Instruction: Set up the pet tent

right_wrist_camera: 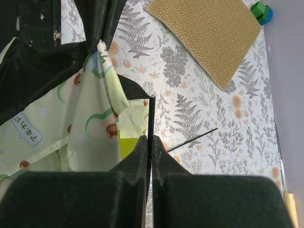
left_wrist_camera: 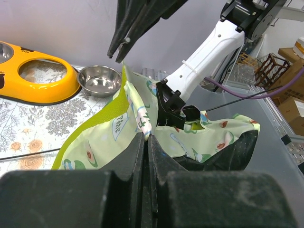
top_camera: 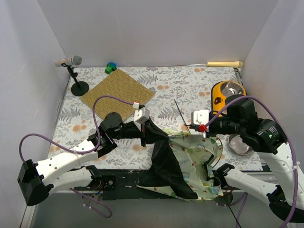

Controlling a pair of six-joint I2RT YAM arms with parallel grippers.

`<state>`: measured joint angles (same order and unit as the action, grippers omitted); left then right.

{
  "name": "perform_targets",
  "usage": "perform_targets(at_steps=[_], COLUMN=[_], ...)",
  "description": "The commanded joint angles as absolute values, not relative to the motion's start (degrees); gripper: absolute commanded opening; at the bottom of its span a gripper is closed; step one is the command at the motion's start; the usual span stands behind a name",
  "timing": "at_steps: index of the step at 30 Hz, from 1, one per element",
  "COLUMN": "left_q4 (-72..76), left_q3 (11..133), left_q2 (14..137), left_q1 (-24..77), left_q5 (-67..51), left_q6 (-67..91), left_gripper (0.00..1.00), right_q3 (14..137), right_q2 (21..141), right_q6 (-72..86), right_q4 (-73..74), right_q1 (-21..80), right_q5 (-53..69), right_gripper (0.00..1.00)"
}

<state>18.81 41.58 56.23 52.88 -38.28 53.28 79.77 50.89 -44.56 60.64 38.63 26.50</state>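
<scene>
The pet tent [top_camera: 192,156] lies crumpled at the table's near edge, its pale patterned fabric up and its black underside [top_camera: 166,168] folded over on the left. My left gripper [top_camera: 164,137] is shut on a raised edge of the tent fabric [left_wrist_camera: 142,121]; the left wrist view shows the cloth pinched at the gripper's [left_wrist_camera: 147,137] tips. My right gripper [top_camera: 186,127] is shut on a thin black pole [right_wrist_camera: 151,116] that runs toward the tent's dark edge. In the right wrist view the right gripper [right_wrist_camera: 149,138] has the pole between its tips. A second thin pole [top_camera: 179,111] lies on the floral table.
A brown textured mat [top_camera: 118,92] lies at the back left, with a microphone stand [top_camera: 76,78] and a green-blue block [top_camera: 111,68] beside it. An orange feeder [top_camera: 228,95] and a steel bowl [top_camera: 240,145] sit at the right. A wooden stick [top_camera: 224,64] rests by the back wall.
</scene>
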Motion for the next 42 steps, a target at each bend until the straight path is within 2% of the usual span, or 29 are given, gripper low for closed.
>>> perform_targets(at_steps=[1, 42], left_q4=[20.0, 22.5], left_q3=[42.1, 41.9], left_q2=[52.8, 51.1], left_q1=[51.9, 51.8], left_q5=[-38.7, -38.4], left_q6=[53.0, 50.6], left_gripper=[0.0, 0.0], right_q3=[74.2, 61.5], right_q2=[49.3, 46.0], right_q6=[-48.6, -58.7], right_q4=[75.2, 75.3], right_q1=[39.1, 39.7], right_q5=[20.2, 13.0], right_gripper=[0.01, 0.01])
